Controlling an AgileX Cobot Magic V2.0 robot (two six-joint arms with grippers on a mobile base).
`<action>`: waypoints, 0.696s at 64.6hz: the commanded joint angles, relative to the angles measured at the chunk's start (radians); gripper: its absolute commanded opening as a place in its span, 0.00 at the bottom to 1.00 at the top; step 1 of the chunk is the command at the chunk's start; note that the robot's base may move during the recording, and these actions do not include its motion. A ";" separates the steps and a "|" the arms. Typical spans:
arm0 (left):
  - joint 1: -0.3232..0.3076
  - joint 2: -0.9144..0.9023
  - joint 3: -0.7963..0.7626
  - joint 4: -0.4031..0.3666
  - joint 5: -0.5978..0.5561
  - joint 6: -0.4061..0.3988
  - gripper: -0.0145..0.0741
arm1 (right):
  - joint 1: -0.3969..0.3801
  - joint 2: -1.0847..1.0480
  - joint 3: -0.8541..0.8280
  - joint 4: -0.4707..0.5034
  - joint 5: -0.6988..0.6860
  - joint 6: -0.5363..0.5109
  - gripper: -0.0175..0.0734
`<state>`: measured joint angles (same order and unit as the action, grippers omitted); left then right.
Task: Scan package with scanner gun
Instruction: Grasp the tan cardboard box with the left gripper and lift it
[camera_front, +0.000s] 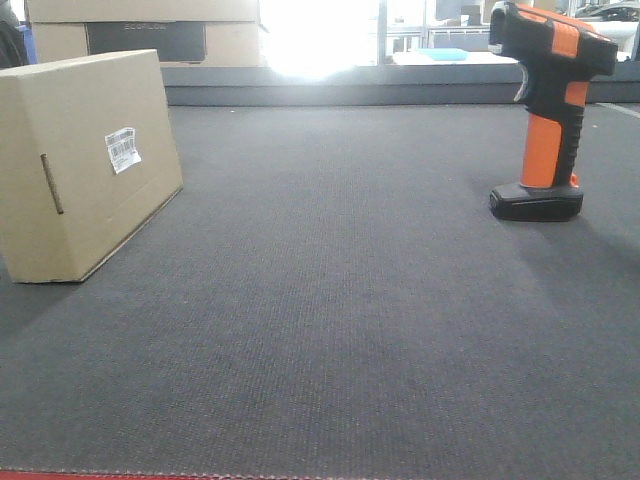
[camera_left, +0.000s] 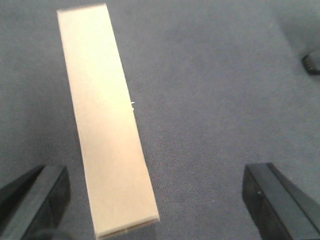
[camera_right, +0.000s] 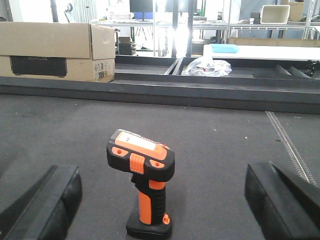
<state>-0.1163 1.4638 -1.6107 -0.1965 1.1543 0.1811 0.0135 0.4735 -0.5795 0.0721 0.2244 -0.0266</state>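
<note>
While the right gripper and the left gripper both gape wide and empty, an off-centre closing could tip the upright scanner gun at lower centre.

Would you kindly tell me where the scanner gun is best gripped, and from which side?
Probably the orange handle, from the side facing the right gripper, approaching level: the scanner gun stands upright on its flat base, and the handle is narrower than the head.
</note>
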 joint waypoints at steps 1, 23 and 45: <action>-0.006 0.072 -0.053 0.001 0.024 -0.028 0.84 | 0.002 0.003 -0.008 -0.007 -0.017 -0.001 0.82; -0.006 0.264 -0.126 0.120 0.061 -0.088 0.84 | 0.002 0.003 -0.008 -0.007 0.000 -0.001 0.82; -0.006 0.350 -0.128 0.120 0.031 -0.088 0.84 | 0.002 0.003 -0.008 -0.007 0.002 -0.001 0.82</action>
<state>-0.1187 1.7964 -1.7292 -0.0747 1.1929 0.1012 0.0135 0.4735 -0.5795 0.0721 0.2402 -0.0266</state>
